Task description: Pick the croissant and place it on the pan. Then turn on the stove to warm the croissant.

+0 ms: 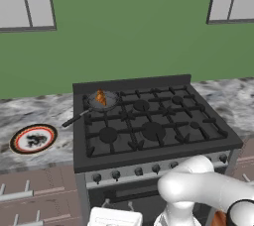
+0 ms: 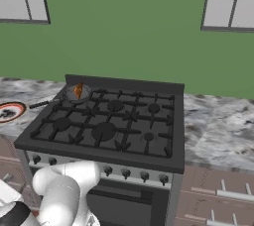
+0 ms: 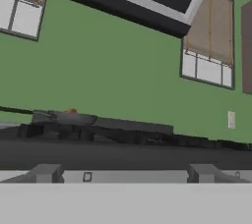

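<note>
So the first half looks sorted to me: the croissant (image 1: 100, 97) is already sitting in the pan (image 1: 102, 102), which is parked on the back left burner of the stove (image 1: 149, 121). From the other side you can see the same thing, little orange lump inside the dark skillet, long handle poking out toward the bench (image 1: 30, 116) on the left. The plate (image 1: 33, 139) with the red rim is on that bench with nothing on it.

What's left is the knob part. The row of knobs (image 1: 139, 171) along the silver front strip doesn't look touched as far as I can tell, and I don't see any flame under the pan, so I'd guess the burner is off.

The arm is folded down low in front of the stove. The end effector (image 3: 125, 174) is spread wide with nothing between its tips, looking across the front edge of the stove. My guess is it's lining up for the knobs.
</note>
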Motion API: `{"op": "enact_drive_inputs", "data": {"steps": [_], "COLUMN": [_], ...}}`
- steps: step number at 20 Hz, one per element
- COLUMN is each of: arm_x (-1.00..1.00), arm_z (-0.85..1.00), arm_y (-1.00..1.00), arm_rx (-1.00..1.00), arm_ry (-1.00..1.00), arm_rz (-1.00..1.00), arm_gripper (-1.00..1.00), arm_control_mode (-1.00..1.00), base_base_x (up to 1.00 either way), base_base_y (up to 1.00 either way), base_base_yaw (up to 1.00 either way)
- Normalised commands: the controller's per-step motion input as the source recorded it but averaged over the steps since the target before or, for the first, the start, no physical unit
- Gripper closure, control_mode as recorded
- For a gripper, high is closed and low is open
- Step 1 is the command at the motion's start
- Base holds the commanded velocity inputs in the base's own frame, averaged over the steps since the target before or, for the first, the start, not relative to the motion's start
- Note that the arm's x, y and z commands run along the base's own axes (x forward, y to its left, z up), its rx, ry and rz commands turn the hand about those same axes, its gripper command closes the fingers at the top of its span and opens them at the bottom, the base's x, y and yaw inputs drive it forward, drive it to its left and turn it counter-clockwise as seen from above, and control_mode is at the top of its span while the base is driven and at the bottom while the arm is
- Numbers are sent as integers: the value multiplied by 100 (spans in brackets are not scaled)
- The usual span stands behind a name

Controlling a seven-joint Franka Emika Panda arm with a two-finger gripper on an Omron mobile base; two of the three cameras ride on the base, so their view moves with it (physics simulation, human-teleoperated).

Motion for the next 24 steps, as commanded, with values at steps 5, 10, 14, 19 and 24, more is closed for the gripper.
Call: {"op": "enact_drive_inputs", "data": {"steps": [5, 10, 14, 19, 24], "arm_x": [36, 14, 89, 52, 26], "arm_z": [33, 0, -1, 0, -1], "arm_y": [-5, -3, -43, -22, 0], "arm_rx": [27, 2, 11, 7, 0], "arm_ry": [26, 0, 0, 0, 0], "arm_rz": [7, 1, 11, 7, 1], "arm_gripper": [-100, -100, -100, -100, -100], "arm_control_mode": [-100, -100, -100, -100, -100], "base_base_x": [0, 0, 0, 0, 0], "base_base_y": [0, 0, 0, 0, 0], "base_base_yaw": [0, 0, 0, 0, 0]}}
